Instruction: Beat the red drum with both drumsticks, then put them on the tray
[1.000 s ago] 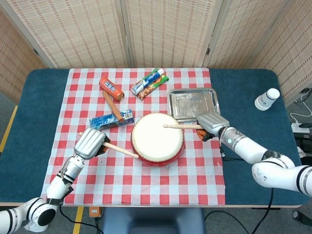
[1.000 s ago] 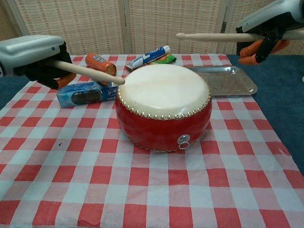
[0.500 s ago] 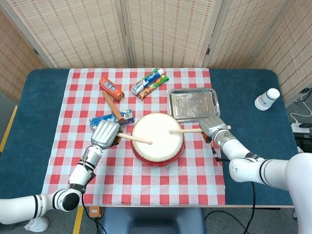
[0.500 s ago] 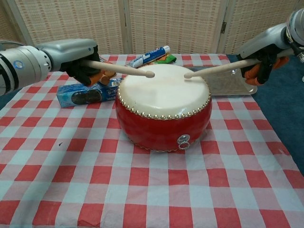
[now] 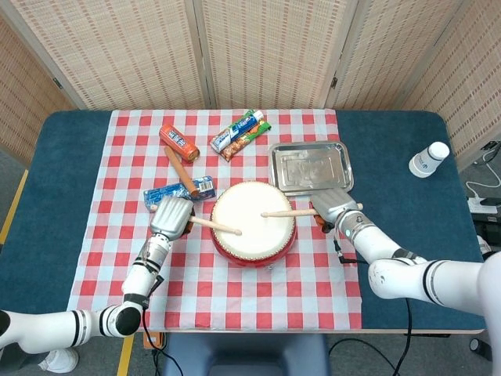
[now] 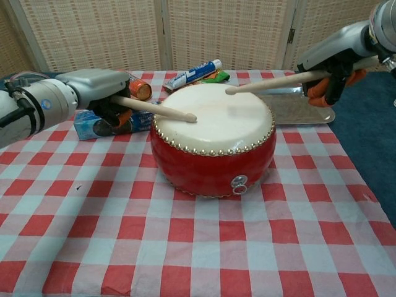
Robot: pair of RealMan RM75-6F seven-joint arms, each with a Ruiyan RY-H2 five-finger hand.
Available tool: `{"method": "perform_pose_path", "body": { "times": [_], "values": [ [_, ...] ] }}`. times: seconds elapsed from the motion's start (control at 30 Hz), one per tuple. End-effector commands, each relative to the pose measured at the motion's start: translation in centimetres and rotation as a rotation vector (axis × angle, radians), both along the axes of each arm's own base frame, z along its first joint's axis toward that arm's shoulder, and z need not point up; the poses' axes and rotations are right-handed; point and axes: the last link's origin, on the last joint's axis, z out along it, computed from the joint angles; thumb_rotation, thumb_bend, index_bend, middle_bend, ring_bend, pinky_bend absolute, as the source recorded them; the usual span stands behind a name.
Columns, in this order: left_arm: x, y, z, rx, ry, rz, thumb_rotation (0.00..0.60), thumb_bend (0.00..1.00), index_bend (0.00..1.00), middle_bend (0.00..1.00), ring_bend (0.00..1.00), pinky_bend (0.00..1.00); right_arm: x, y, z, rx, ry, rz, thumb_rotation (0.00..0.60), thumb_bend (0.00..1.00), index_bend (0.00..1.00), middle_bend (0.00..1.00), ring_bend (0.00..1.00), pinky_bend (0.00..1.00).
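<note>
The red drum (image 5: 253, 222) (image 6: 213, 139) with a cream skin stands mid-table on the checked cloth. My left hand (image 5: 171, 216) (image 6: 99, 93) grips a wooden drumstick (image 5: 214, 226) (image 6: 154, 109) whose tip rests on the left part of the skin. My right hand (image 5: 332, 207) (image 6: 331, 68) grips the other drumstick (image 5: 288, 213) (image 6: 267, 82), its tip raised a little above the middle of the skin. The metal tray (image 5: 310, 166) (image 6: 296, 106) lies behind the drum to the right, with nothing on it.
Behind the drum lie a toothpaste box (image 5: 237, 130) (image 6: 193, 73), a green packet (image 5: 252, 136), an orange can (image 5: 178, 142), a sausage (image 5: 181, 171) and a blue biscuit pack (image 5: 179, 193) (image 6: 105, 122). A paper cup (image 5: 429, 159) stands far right on the blue table.
The left stick's tip has dropped onto the drum skin. The right stick's tip has come down closer to the skin, with the right hand a little lower.
</note>
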Motion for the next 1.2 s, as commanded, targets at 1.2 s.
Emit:
{"method": "perform_pose_path", "body": {
  "times": [1.2],
  "values": [
    [-0.3,-0.7,-2.7,-0.035,-0.024,0.044,0.600,0.62,1.00,1.00,0.99,1.00,-1.1,-0.2,-0.4,-0.303,-0.166,0.245,0.600,0.67,1.00,1.00,1.00,1.00]
  ]
}}
